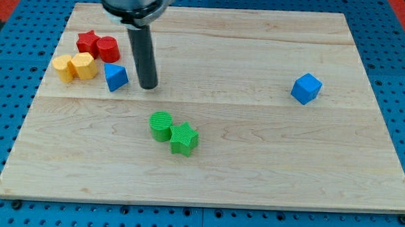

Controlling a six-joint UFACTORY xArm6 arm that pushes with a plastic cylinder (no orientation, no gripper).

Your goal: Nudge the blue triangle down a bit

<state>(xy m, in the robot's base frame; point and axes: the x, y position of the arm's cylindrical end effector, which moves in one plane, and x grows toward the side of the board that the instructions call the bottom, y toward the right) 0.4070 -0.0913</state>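
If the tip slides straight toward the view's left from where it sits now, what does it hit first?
Most likely the blue triangle: my tip sits just to its right, at about the same height in the view, apart from it. Beyond lie the yellow blocks. That push would go sideways, not down.

My tip (pixel 148 86) stands just at three o'clock of the triangle (pixel 115 77). At its nine o'clock sit two blocks (pixel 75 67), at eleven two more (pixel 99 46). A pair (pixel 173 133) lies at five; a lone cube (pixel 306 88) far at three.
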